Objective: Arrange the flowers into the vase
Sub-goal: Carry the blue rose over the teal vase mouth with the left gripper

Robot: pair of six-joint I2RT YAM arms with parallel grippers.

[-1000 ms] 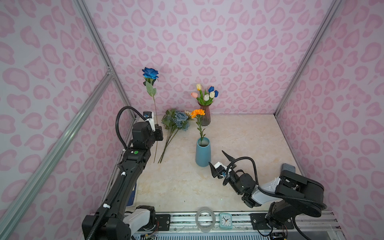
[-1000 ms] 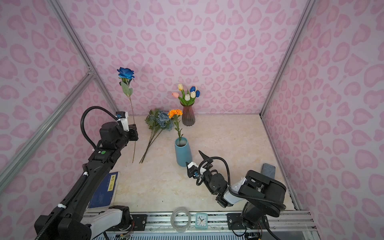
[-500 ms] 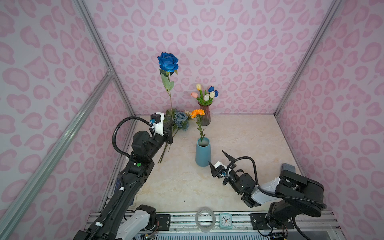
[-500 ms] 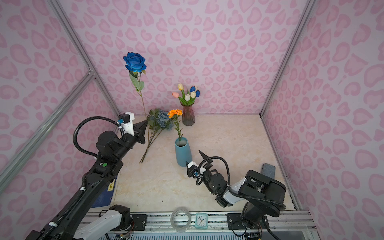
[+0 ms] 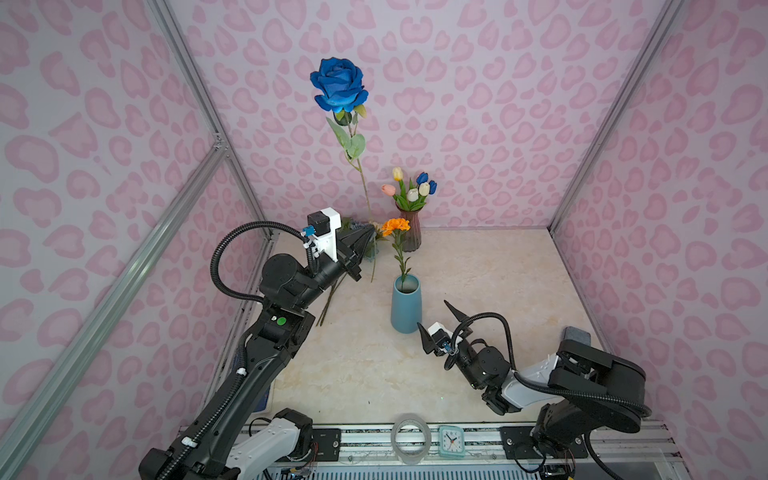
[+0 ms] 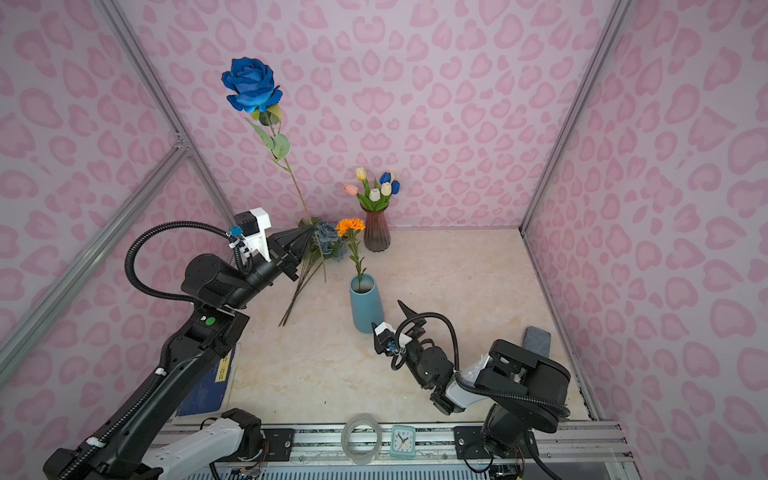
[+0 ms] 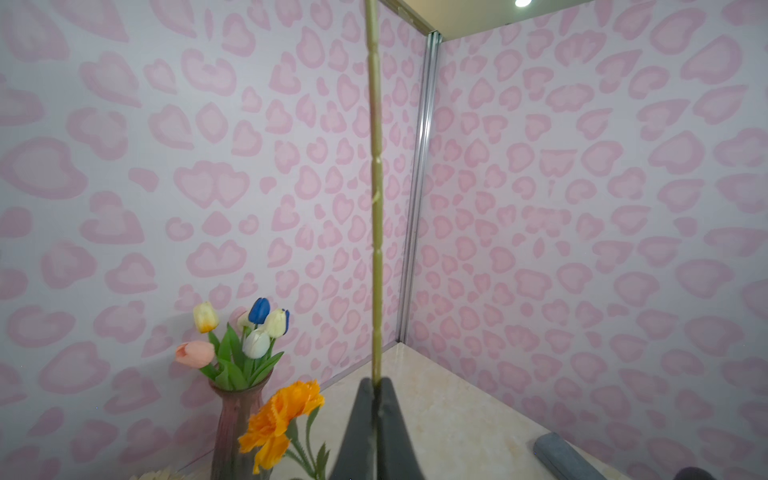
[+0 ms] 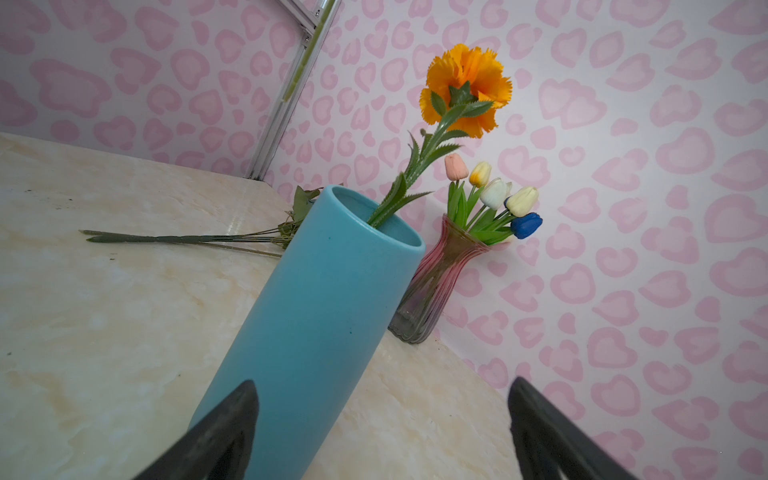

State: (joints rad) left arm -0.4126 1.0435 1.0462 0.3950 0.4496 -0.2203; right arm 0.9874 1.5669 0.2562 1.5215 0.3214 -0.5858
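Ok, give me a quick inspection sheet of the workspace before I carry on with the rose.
Surface: marble-look tabletop, no spills seen.
Job's things: blue rose held aloft; orange bloom in blue vase; dusty-blue bunch lying on tabletop; tulips in pink glass vase.
Clutter: tape roll and clock on front rail; grey block by right wall; blue book beside left arm.
Tools: left tool shut on the rose's stem; right tool open, empty, beside blue vase.
Cables: black hoses loop at both wrists, no snag seen.
Surroundings: pink heart-print walls, metal frame posts.
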